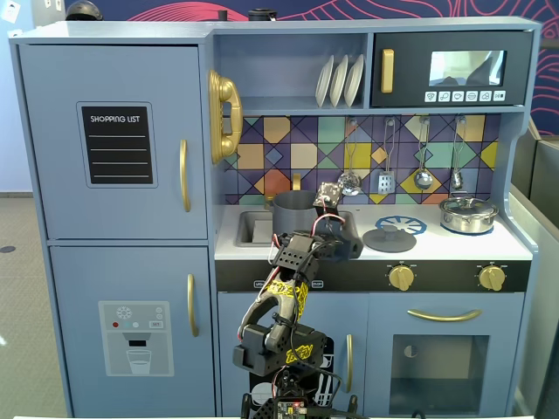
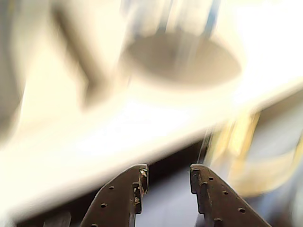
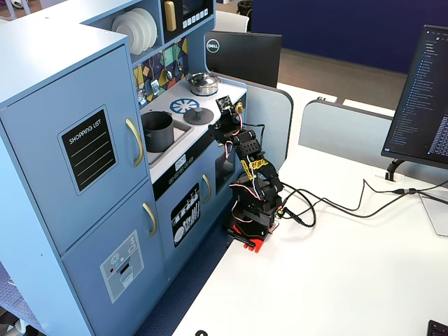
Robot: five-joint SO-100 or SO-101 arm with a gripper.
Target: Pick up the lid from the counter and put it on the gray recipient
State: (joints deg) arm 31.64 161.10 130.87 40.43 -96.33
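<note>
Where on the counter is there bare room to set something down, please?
Free: the front strip of counter right of the lid, below the steel pot. Crowded: the left end, where the gray pot fills the sink and the arm reaches over the edge.

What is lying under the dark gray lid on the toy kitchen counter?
The lid lies flat on the white counter, overlapping the front edge of a blue-and-white burner print. The part of the print beneath the lid is covered and cannot be seen.
</note>
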